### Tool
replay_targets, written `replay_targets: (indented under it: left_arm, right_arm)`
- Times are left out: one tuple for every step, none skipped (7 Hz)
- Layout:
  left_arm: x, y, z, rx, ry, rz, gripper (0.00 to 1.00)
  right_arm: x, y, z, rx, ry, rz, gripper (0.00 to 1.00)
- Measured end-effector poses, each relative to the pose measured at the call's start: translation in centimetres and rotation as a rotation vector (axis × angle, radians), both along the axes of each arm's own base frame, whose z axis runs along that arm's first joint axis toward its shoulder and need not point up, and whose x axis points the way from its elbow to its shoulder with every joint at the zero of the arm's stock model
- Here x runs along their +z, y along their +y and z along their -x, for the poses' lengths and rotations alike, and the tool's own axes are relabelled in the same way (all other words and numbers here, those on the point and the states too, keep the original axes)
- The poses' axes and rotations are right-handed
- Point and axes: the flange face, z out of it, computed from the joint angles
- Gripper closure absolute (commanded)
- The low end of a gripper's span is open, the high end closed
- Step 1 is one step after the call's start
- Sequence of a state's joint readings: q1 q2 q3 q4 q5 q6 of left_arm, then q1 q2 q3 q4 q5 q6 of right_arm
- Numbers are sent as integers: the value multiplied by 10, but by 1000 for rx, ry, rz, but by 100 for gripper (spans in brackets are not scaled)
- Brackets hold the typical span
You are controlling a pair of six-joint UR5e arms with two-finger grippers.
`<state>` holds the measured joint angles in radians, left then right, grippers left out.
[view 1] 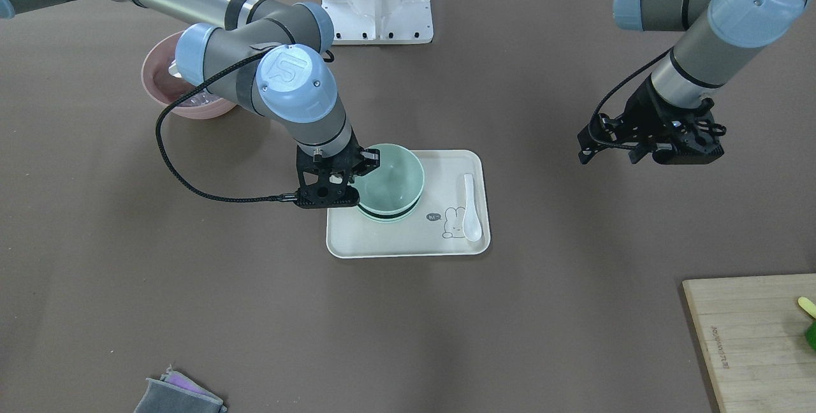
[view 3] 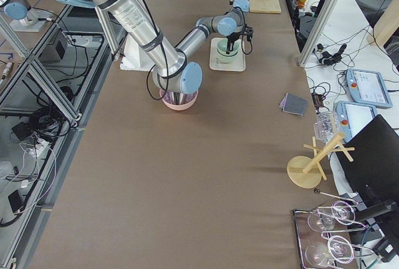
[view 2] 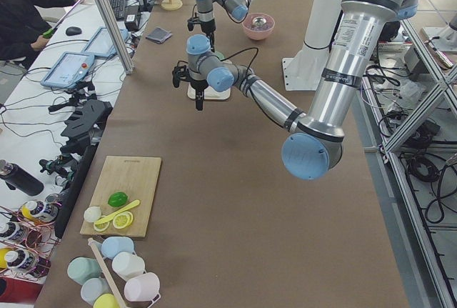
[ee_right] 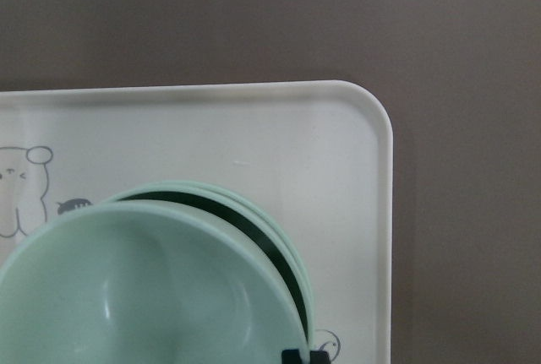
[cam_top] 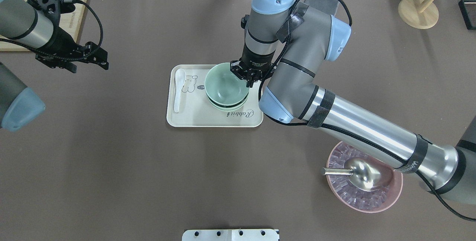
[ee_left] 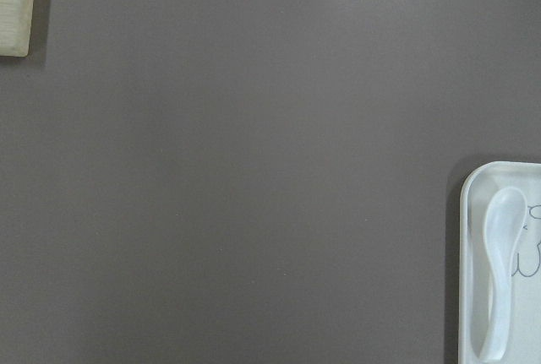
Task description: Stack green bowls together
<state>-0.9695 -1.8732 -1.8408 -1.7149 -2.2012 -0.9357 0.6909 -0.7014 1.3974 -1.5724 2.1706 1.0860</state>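
**Last bowl goes on.** The right fingers [cam_top: 247, 80] are closed on the rim of the top bowl [view 1: 390, 174], one inside the wall and one outside. They hold it over the lower bowls [ee_right: 283, 241], which sit nested on the cream tray [cam_top: 186, 116] at mid-bench. In the right wrist view a dark gap shows between the held bowl and the rims beneath. It also sits a little off centre from them, so it looks not yet fully seated.

A white spoon [cam_top: 178, 88] lies along the tray's far side, apart from the stack. The pink bowl [cam_top: 372, 205] of ice stands well away on the bench [cam_top: 111, 177].

The left fingers [cam_top: 101, 59] hang over bare bench well to the side and carry nothing. They are spread wide.

The task appears to be in its closing step, with the final bowl being set into the nest. The next move likely calls for centring that bowl over the others and lowering it until the gap closes. The fingers would then spread and lift straight up, so the inner finger does not drag the rim or tip the stack.
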Motion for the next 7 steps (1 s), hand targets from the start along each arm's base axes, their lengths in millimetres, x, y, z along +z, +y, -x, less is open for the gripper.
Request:
replay_targets:
  left_arm:
    - [1,0,-1,1,-1,1,3]
    - [2,-1,-2,1,-3,4,3]
    - [4,-2,-3,2,-4,5,3]
    - [5,-2,-3,3,-4,5,3]
    - [5,-2,-4,3,-4,6,2]
    - [5,-2,-4,3,-5,7,3]
    - [6,-2,-4,4,-5,7,3]
  right_arm:
    - [1,0,1,-1,2,2,100]
    - [3,0,2,-2,4,4,100]
    - [4,0,3,-2,6,5,100]
    - [5,-1,3,-3,8,8,100]
    - [5,-1,4,-3,10,10,100]
    - [5,-2,6,-5,12,13,100]
    - [6,-3,6,-7,11,15,100]
